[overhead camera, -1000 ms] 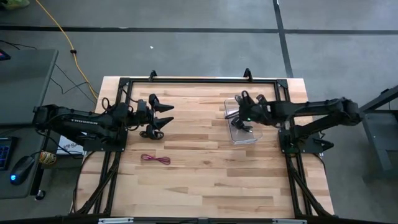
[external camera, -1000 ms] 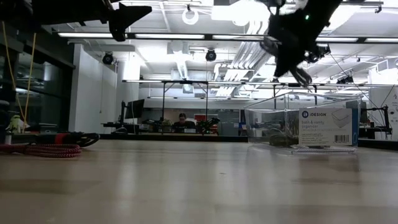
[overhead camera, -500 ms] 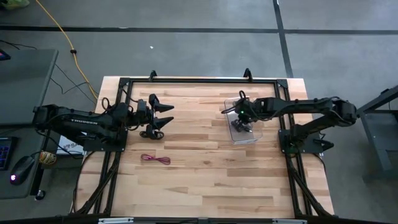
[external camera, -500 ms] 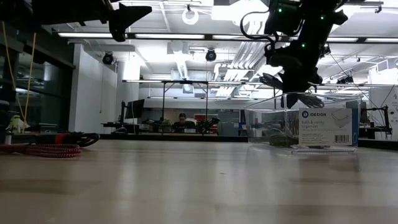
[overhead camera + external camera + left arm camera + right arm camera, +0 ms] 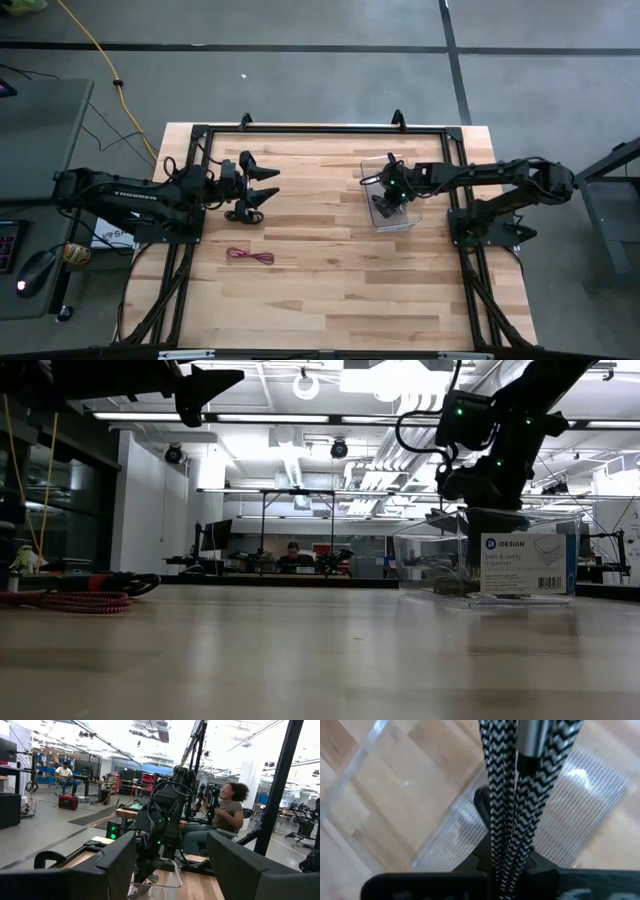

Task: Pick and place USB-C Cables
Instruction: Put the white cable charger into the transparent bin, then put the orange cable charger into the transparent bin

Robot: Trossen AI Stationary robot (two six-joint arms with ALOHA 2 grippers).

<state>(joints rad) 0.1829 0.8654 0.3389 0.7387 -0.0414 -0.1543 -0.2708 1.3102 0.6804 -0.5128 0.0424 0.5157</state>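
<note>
My right gripper is down inside the clear plastic box at the table's right, shut on a grey zigzag-braided cable bundle with a silver plug. In the low view it stands at the box's rim, and a dark bundle lies on the box floor. The magenta-red cable lies flat on the table, near the left arm. My left gripper hovers open over the table's left part, touching nothing. Its fingers stand wide apart in the left wrist view. My right gripper pinches the grey cable bundle between its two fingers, several strands together. The fingers come from above, pointing down into the box. The strands run along the fingers toward the ribbed box floor; whether their lower end rests there does not show.
A black frame runs along the table's far edge and down both sides. Bare wood lies between the arms and toward the near edge. A yellow cord trails on the floor beyond the table. A seated person shows in the room.
My right gripper has come down from above the box into it, drifting slightly toward the near edge, with the grey cable still in its fingers. The left arm and the magenta-red cable have stayed where they were.
</note>
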